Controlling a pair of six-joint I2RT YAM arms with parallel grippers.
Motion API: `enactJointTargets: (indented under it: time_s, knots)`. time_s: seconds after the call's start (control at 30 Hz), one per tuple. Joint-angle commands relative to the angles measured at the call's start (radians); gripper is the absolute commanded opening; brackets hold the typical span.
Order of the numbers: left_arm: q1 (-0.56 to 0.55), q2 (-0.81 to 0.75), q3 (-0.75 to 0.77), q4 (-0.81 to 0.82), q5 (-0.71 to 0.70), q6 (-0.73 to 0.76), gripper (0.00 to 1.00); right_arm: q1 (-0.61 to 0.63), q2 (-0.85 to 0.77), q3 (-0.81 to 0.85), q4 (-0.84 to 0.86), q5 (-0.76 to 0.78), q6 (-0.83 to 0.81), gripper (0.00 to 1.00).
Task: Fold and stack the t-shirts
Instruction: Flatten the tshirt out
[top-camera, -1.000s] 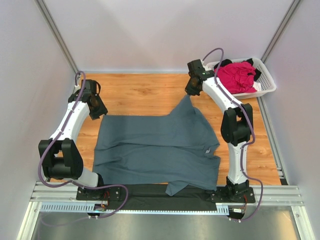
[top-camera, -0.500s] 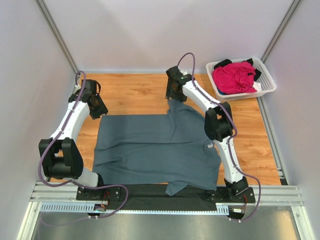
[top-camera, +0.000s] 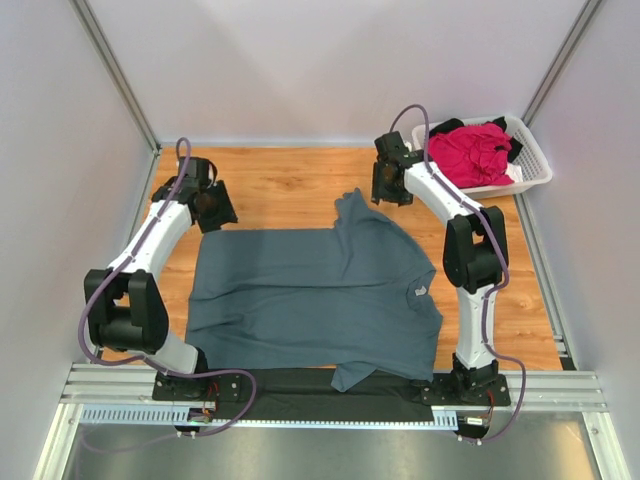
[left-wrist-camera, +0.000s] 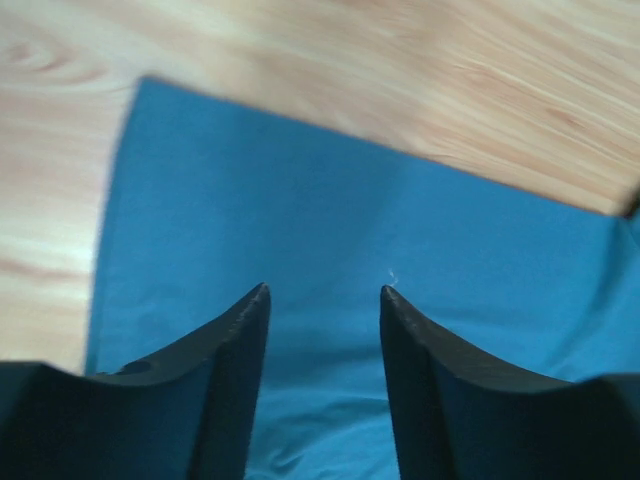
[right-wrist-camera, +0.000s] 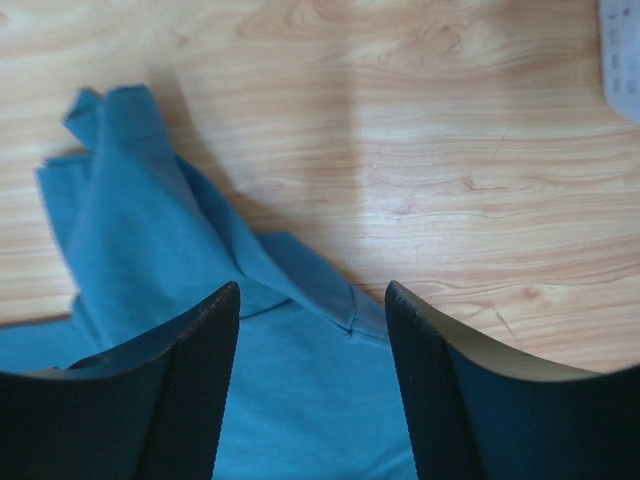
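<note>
Blue-grey tee: flat, ctr.
L gripper: apart, empty, tee's 10 o'clock corner.
R gripper: apart, empty, 1 o'clock sleeve.
Pink tee: in basket, 2 o'clock.

The left wrist view is blurred. There the slate t-shirt runs off the right and bottom edges, and the fingers are cut at their bases by the bottom edge. In the right wrist view only a corner of the white basket shows at the top right. Seen from above, the left gripper and right gripper are dark lumps, their fingers too small to tell apart. The black t-shirt lies mostly buried under the magenta t-shirt. The neck label is too small to read.
</note>
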Motion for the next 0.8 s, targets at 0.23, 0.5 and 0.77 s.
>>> enactJointTargets:
  time_s: [0.23,0.5,0.77]
  knots:
    - [-0.242,0.183,0.18,0.291,0.126,0.102,0.66,0.007,0.003,-0.111,0.155,-0.101,-0.139,0.47]
    - [-0.38,0.498,0.49,0.371,0.175,0.029,0.68,-0.038,0.006,-0.167,0.169,-0.064,-0.131,0.26]
    - [-0.451,0.723,0.738,0.406,0.209,-0.036,0.71,-0.067,-0.067,-0.281,0.259,-0.191,-0.125,0.28]
